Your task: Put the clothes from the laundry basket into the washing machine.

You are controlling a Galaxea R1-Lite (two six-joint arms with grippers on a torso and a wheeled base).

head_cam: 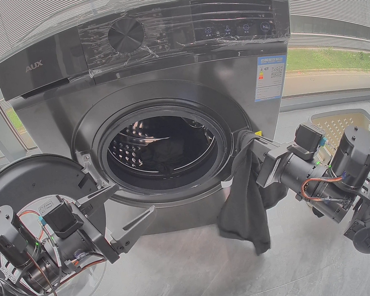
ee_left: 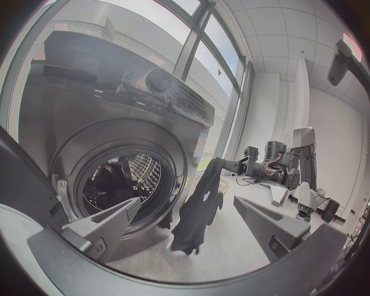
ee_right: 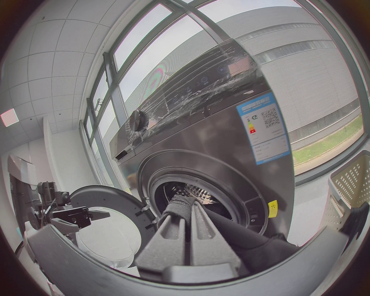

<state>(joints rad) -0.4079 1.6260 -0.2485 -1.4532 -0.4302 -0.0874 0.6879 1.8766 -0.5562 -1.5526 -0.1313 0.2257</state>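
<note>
Beside the right rim of the washing machine [head_cam: 61, 116] drum mouth, the dark garment [head_cam: 244, 201] dangles low, so its tail could catch on the rim or drag outside when pushed in. The right gripper [head_cam: 247, 137] is pinched tight on its top edge; the left gripper [head_cam: 135, 197] hangs spread wide, empty, by the door [head_cam: 22, 184].

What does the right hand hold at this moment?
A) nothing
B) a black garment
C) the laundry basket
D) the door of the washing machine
B: the right hand is shut on a black garment, which hangs down beside the open washing machine.
</note>
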